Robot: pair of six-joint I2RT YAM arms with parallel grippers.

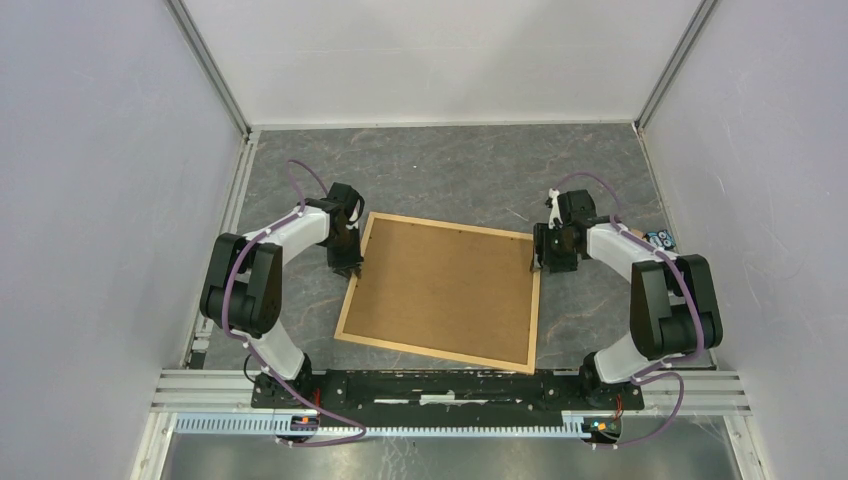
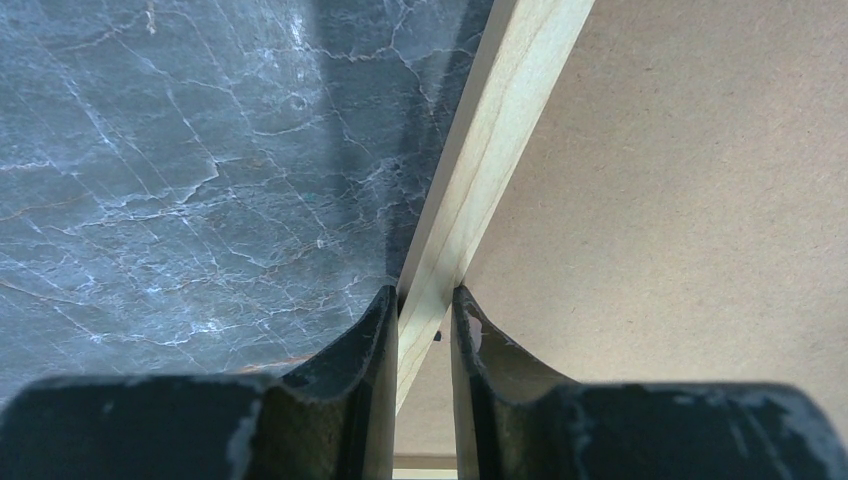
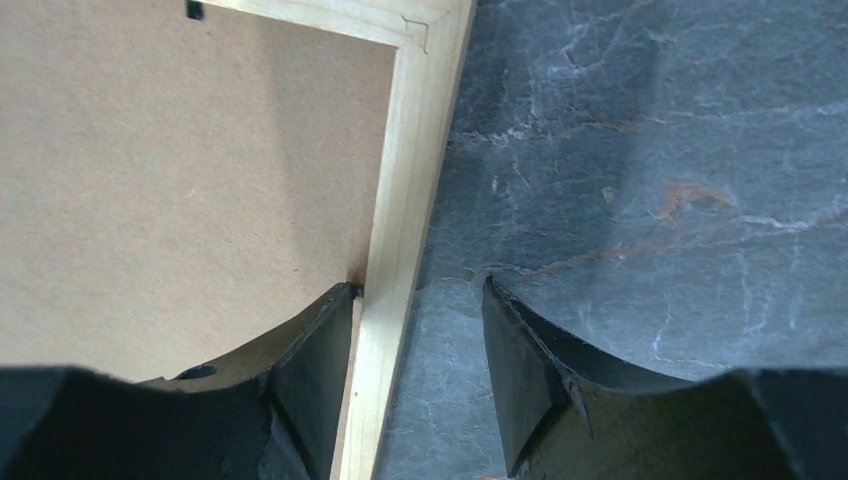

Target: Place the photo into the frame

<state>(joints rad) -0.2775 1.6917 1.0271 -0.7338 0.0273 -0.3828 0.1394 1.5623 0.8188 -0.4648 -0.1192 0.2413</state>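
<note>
The frame (image 1: 350, 300) lay flat near the middle of the dark marbled counter (image 1: 450, 170), back side up and turned a little clockwise. Its far corners sat toward 11 and 1 o'clock. A plain brown board (image 1: 440, 290) filled it from strip to strip (nothing of what lay beneath the board could be seen).

The left end effector (image 1: 345, 265) stood at about 10 o'clock on the frame, over the far half of its left strip. In the left wrist view its two fingers (image 2: 375, 340) were pressed against both faces of that pale wooden strip (image 2: 470, 180), pinching it. The counter lay on the 9 o'clock side and the board (image 2: 680, 200) on the 3 o'clock side.

The right end effector (image 1: 552, 262) stood at about 2 o'clock, just short of the frame's far right corner. Its jaws were spread and straddled the right strip (image 3: 405, 200). The inner finger (image 3: 320, 350) rested over the board's edge and touched the strip's inner face. The outer finger (image 3: 520, 360) stood apart from the wood, with bare counter (image 3: 650, 150) showing between them, so nothing was clamped there.
</note>
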